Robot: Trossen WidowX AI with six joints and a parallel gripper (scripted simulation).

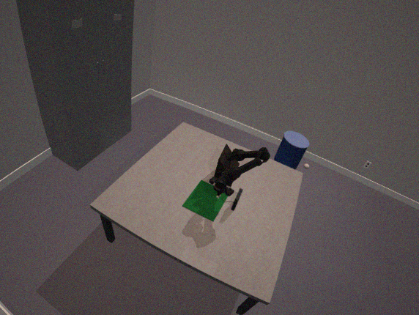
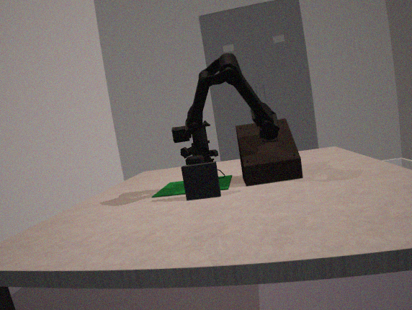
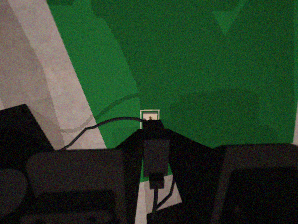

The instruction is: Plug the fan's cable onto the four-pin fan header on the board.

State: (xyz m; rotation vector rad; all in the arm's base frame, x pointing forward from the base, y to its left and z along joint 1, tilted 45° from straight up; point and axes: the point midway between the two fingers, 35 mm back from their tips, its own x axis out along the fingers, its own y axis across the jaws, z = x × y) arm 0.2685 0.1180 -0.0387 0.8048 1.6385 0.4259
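Pincer over table, grey room.

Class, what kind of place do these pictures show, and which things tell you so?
Likely a plain indoor workroom: a table with a robot arm and green board, a tall grey cabinet, and a blue bin.

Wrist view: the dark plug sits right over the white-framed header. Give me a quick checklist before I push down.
1. Grip: gripper shut on the dark fan plug: ok.
2. Alignment: plug tip meets the white-framed four-pin header: ok by the wrist view.
3. Seating depth: cannot tell.
4. Thin black cable trails left, off the header: ok.
5. Flat green board lies flat on the table: ok.
6. Gripper off plug and board: not ok, not yet due.
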